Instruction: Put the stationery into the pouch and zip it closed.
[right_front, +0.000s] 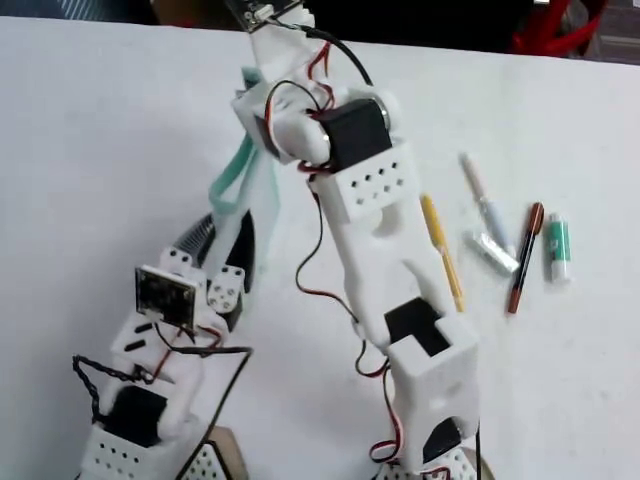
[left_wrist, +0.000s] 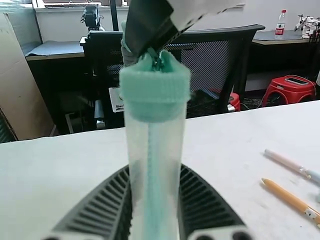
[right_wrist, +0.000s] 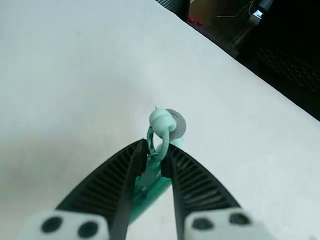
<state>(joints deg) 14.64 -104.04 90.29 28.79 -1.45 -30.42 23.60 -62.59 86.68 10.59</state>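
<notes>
The pouch (right_front: 252, 205) is clear plastic with teal trim and lies lengthwise between the two arms. My left gripper (right_front: 233, 245) is shut on its near end, the clear body (left_wrist: 152, 150) standing between the ribbed fingers (left_wrist: 100, 205). My right gripper (right_front: 258, 128) comes down on the far teal end (left_wrist: 155, 90) and is shut on the zipper pull (right_wrist: 152, 162); its black jaw (left_wrist: 150, 25) shows above the pouch. Several pens and markers lie loose on the table to the right: a yellow pen (right_front: 441, 250), a white pen (right_front: 485, 205), a red-black pen (right_front: 525, 258), a green-white marker (right_front: 558, 248).
The right arm's white body (right_front: 400, 290) stretches over the table's middle, between the pouch and the stationery. A small silver item (right_front: 490, 252) lies among the pens. The table's far edge (left_wrist: 240, 112) runs behind the pouch, with chairs and a red box beyond.
</notes>
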